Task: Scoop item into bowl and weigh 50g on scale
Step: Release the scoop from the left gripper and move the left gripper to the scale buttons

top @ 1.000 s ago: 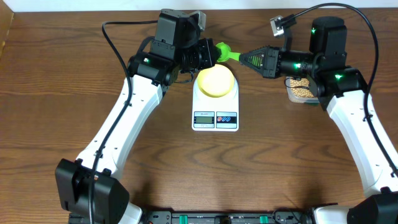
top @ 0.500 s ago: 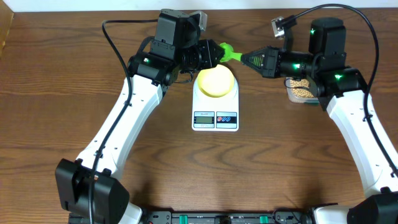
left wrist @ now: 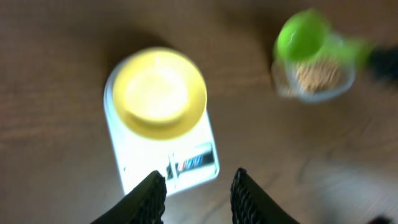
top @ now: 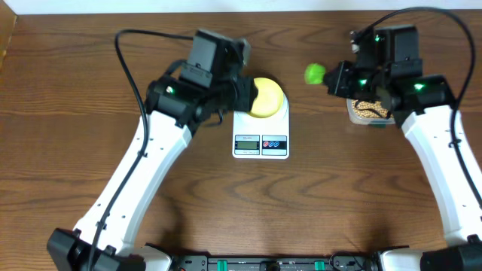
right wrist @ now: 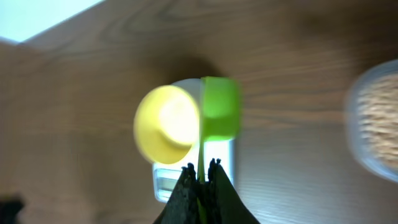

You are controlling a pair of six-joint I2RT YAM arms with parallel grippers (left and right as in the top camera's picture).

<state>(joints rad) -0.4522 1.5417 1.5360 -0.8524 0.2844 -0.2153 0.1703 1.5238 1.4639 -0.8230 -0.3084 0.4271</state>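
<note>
My right claw (right wrist: 200, 178) is clamped on the very end of the green scoop (right wrist: 219, 115)'s thin handle. The cup is carried in the air between the scale (top: 260, 143) and the clear tub (top: 352, 116), above the counter (top: 339, 196). As far as the blur lets me tell, the cup is empty. The beans (top: 366, 110) all lie in that tub at the far right, partly under my right arm, and I see none in the yellow bowl (top: 269, 96), which sits centred on the scale's platform. I expect the beans to behave as a loose, dry heap: hard, round and light, quick to roll and bounce. They should pour freely, and any that go over the cup's lip will scatter. The scoop looks like stiff, light plastic. With my hold so far out on the handle, a loaded cup could twist in the pinch, so I would keep it level and tip slowly. A grip nearer the cup would be firmer, but I doubt it is worth a re-grasp. My left claw (left wrist: 198, 193) hangs above the left edge of the bowl with its jaws apart and nothing between them. The bowl looks light and smooth enough to slide. If it needs steadying I would take it by the rim and let go before reading the display, so that I add no load.
</note>
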